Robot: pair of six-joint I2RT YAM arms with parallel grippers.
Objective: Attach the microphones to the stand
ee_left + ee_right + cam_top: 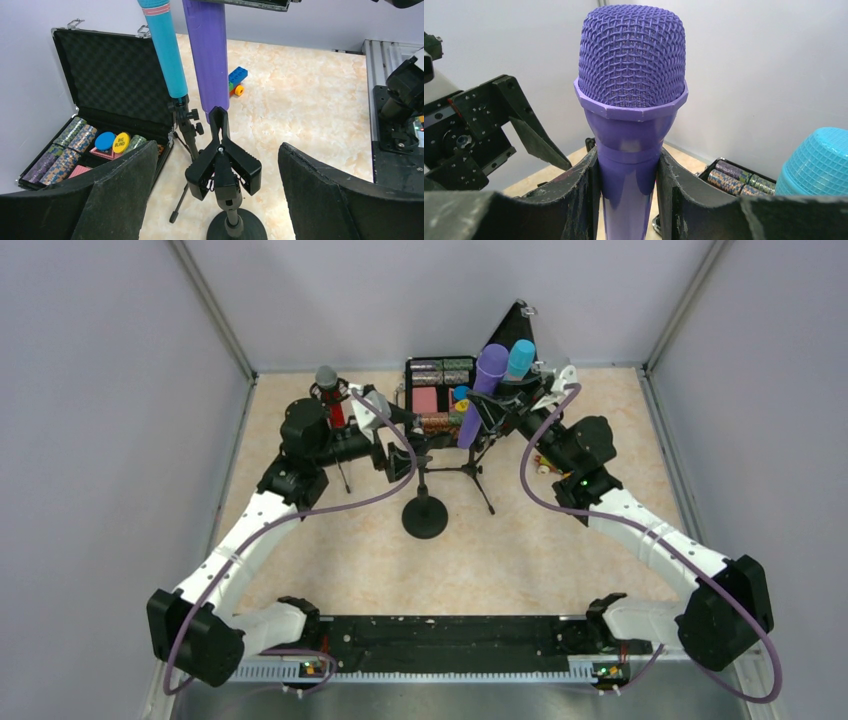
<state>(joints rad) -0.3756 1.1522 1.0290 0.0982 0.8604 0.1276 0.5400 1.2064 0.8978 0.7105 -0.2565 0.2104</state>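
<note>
R gripper (626,200) pinched the purple mic (631,65) just below its head. The mic stood upright at table centre, tail end to the right of the stand clip (222,167). L gripper (217,155), spread wide & empty, faced that clip.

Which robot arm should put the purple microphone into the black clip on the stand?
Right arm, probably. The right gripper is shut around the purple mesh-headed microphone, whose lower end hangs close to the black clip on the round-based stand. The left gripper is open and empty, facing that clip.
</note>
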